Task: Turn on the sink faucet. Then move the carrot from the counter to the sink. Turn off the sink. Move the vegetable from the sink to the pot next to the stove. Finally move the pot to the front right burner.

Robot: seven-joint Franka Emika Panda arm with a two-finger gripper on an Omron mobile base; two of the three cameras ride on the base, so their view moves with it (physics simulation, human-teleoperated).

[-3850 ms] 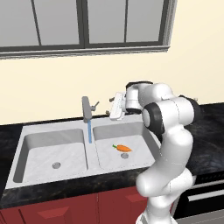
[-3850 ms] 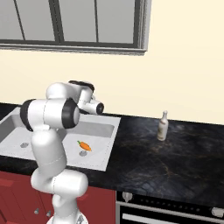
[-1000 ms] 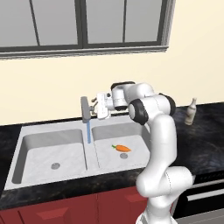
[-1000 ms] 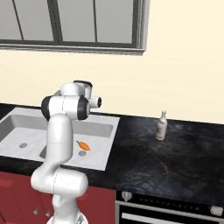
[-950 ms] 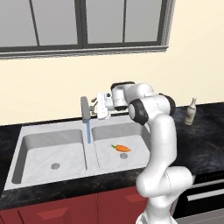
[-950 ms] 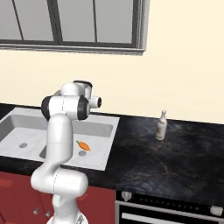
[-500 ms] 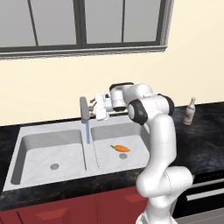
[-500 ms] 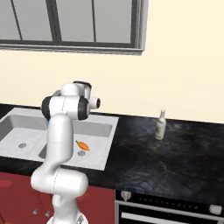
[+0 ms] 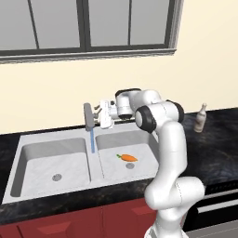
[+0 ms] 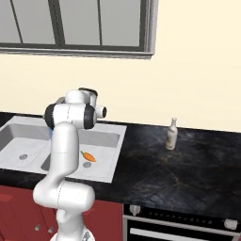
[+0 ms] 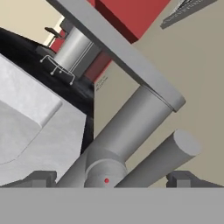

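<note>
- Now the gripper [image 9: 99,116] was at the sink faucet [image 9: 88,117], reaching from the right, fingertips right by the post and its lever.
- Compared with about four seconds back, the arm had stretched left toward the faucet; in the last second it only crept a bit closer.
- Water stream [image 9: 92,141] was running then and was running now, falling onto the divider of the sink [image 9: 32,145].
- Carrot [image 9: 126,157] lay in the right basin, same spot as earlier, also visible in the right base view [image 10: 88,156].
- Judgement: carrot-in-sink step looked done; turning the water off was the step in hand, not finished.
- Hand view showed the faucet post [image 11: 127,127] and a grey bar, likely the lever [image 11: 159,158], between the two fingertips [image 11: 41,177]; fingers stood spread apart, nothing pinched.
- Pale bottle [image 9: 200,118] stood on the counter [image 10: 188,164] far right, unmoved.
- Stove front edge [image 10: 188,221] sat at near right; pot not seen.
</note>
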